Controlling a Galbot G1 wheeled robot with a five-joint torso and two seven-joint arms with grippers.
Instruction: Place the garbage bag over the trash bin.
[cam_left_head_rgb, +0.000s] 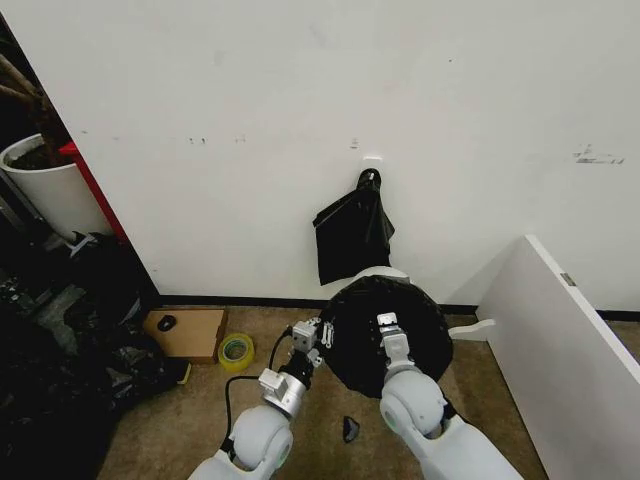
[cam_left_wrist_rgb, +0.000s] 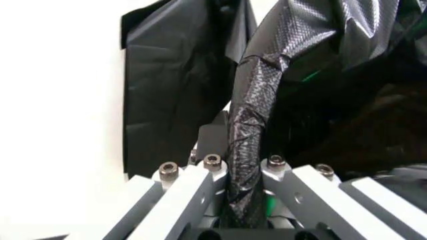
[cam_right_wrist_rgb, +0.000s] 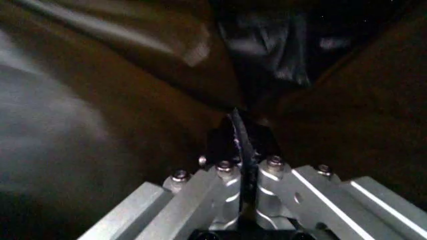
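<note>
Gripping garbage bag (cam_left_head_rgb: 385, 335): left pincer, wordless.

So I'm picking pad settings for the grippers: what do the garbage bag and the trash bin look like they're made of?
The garbage bag looks like thin black plastic film, glossy with a fine embossed weave; it bunches into a creased rope between the left gripper fingers. The right gripper is shut on nothing inside it. The trash bin shows just a smooth cream-white rim, probably moulded plastic.
</note>
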